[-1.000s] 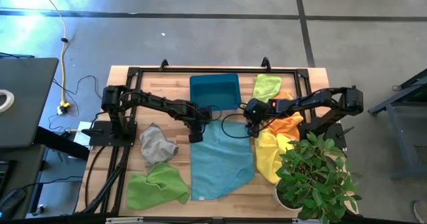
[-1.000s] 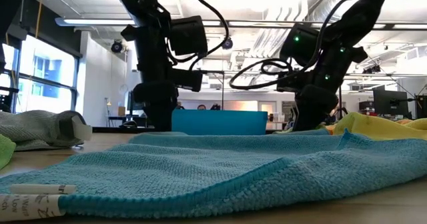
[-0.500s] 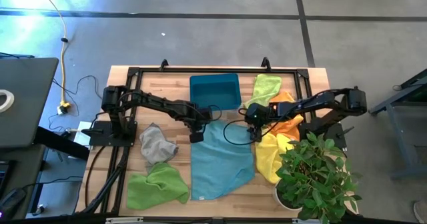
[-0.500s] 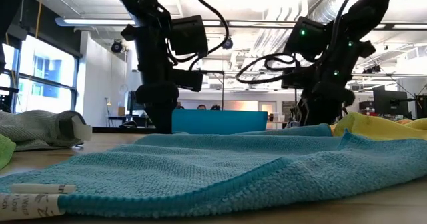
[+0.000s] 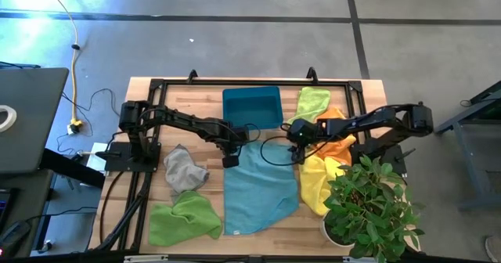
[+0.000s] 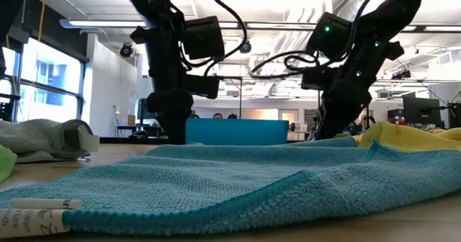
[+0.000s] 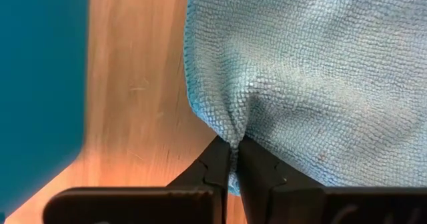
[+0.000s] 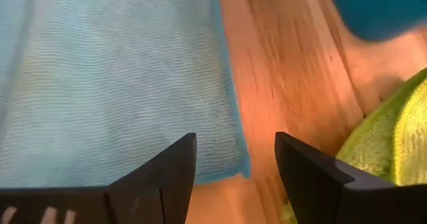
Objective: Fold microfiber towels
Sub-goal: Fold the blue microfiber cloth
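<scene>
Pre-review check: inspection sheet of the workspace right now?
Surface: wood table, bare along the far-left part.
Job's things: blue towel spread flat mid-table; grey towel bunched and green towel crumpled at left; lime towel, orange towel and yellow towel piled at right.
Clutter: teal bin at the far edge; plant at the near right corner.
Grippers: left claw shut on blue towel's far-left corner; right claw open over its far-right corner, empty.
Cables: black loops between the arms; yellow cord on the floor.
Surroundings: laptop at left.
</scene>
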Controlling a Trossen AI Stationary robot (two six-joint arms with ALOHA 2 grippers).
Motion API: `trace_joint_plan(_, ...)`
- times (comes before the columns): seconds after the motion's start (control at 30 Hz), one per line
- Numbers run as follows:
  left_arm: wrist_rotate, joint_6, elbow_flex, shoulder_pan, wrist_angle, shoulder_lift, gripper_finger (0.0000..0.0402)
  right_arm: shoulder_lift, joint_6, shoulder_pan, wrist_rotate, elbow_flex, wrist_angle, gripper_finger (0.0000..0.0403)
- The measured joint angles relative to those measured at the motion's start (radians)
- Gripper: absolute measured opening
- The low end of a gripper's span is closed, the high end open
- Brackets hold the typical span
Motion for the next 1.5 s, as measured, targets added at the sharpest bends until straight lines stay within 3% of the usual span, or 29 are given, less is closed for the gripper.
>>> trace_joint_plan(0.23,0.0,0.0,0.0,0.0,0.002,0.0,0.0016,0.06,0.036,-0.002,-0.034,0.004,0.011,0.0197)
trace_joint_plan(0.43,0.0,-0.004,0.0,0.0,0.003,0.0,0.0016,0.074,0.052,0.0,0.001,0.005,0.007,0.0185)
trace_joint_plan(0.83,-0.003,-0.016,0.0,0.0,0.005,0.0,0.0002,0.076,0.087,0.016,0.019,0.004,0.0,0.0009)
trace_joint_plan(1.2,-0.083,0.039,0.082,-0.044,-0.087,-0.024,0.0001,0.042,0.057,0.018,0.031,0.06,-0.108,0.0001)
trace_joint_plan(1.5,-0.282,0.055,0.121,-0.064,-0.153,-0.065,0.0,0.025,-0.026,0.017,0.212,0.205,-0.343,0.0)
